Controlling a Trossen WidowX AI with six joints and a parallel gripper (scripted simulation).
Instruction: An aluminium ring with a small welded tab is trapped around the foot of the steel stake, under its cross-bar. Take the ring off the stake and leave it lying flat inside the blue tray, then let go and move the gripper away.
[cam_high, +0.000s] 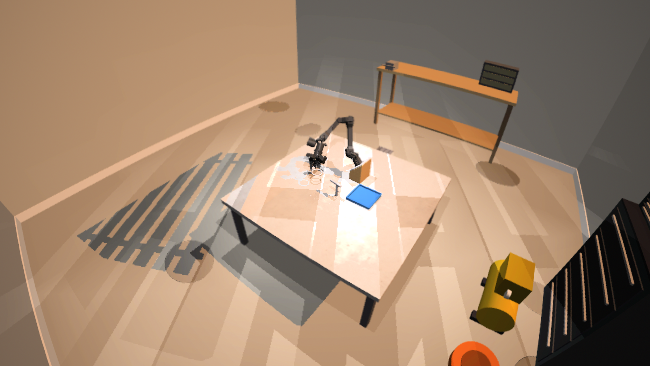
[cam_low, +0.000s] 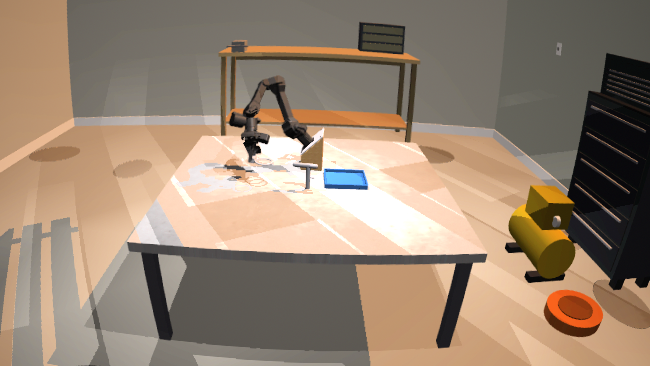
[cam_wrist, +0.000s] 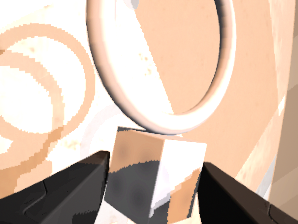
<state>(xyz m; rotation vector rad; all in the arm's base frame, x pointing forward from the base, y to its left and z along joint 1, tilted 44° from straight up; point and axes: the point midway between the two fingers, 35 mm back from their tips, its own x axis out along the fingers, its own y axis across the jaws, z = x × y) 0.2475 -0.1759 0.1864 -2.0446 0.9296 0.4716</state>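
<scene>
The arm arches above the table, its downturned gripper clamped on the ring's tab.

Dark grey-black arm, chunky rounded joints, black tapering fingertips

So my arm's arched up high, elbow bent, wrist dropped toward the left of the bench, and my pincer points down, clamped partway open.
</scene>
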